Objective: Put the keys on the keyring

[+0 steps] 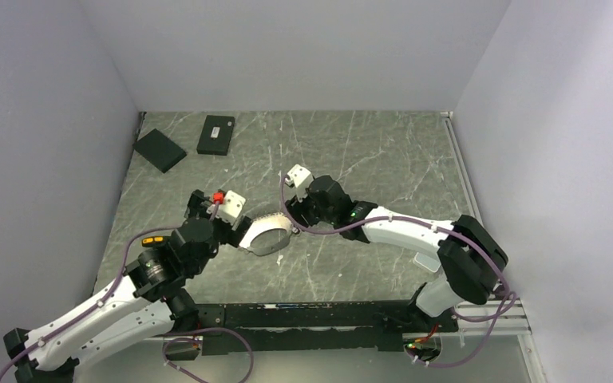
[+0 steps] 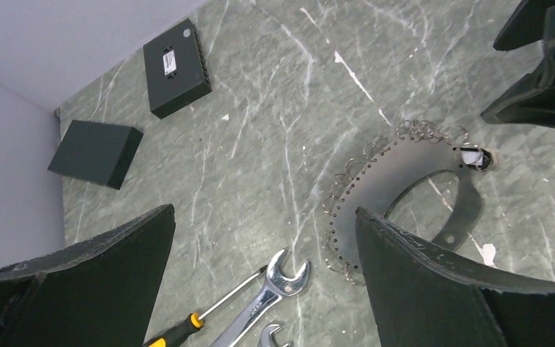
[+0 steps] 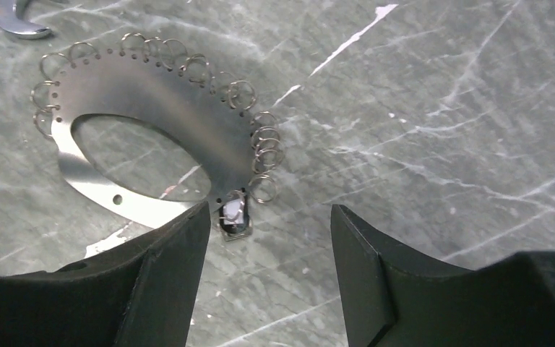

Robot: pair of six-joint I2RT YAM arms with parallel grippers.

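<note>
Black jaws of the right gripper point(image 3: 267, 238) fill the bottom of its wrist view. They stand partly apart and grip nothing. In the gap between them, close to the left-hand jaw, sits a small dark piece point(image 3: 235, 220) hooked into a loop at one tip of the keyring point(image 3: 152, 94). The keyring is a flat grey metal crescent with a large oval opening and a row of small holes along its outer edge, fringed with thin wire loops point(image 3: 264, 141). It lies flat on the green marbled table point(image 1: 383, 152), near the middle and between the two grippers. The left gripper point(image 2: 264, 217) hangs just beside its other end with jaws spread wide and holding nothing; one jaw overlaps the crescent's rim in that view, and I cannot tell whether it touches. Two silver wrenches point(image 2: 271, 289) and a screwdriver point(image 2: 181, 332) with a yellow and black handle lie near the left jaws. Two black boxes point(image 1: 160, 149) rest well apart from all this, in the far left corner.
</note>
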